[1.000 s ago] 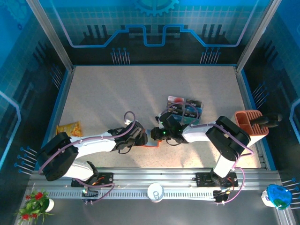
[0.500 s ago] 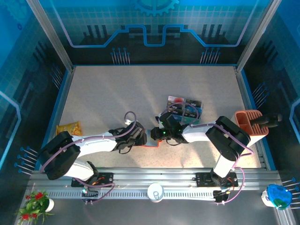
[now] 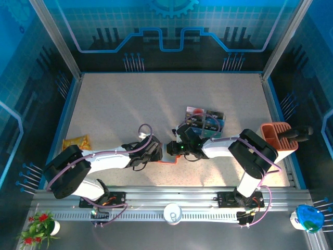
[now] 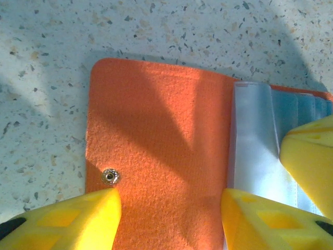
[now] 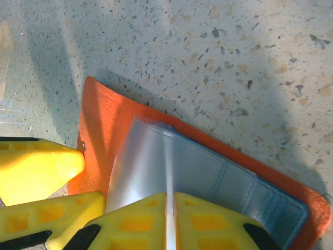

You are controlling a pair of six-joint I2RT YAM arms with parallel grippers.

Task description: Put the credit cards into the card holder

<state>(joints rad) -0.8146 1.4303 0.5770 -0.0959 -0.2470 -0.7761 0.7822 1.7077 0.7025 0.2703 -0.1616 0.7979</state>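
While the card holder lies open near the front of the counter, both arms work on it and its pockets look empty.
The left jaws stand spread astride the orange flap, one finger beside the snap stud. The right jaws are pressed together, pinching a clear pocket leaf. The credit cards lie piled just behind. As I judge it, a hard pull could tear the thin leaf or slip it free. If the flap is not pinned, the holder may drag along or fold shut.
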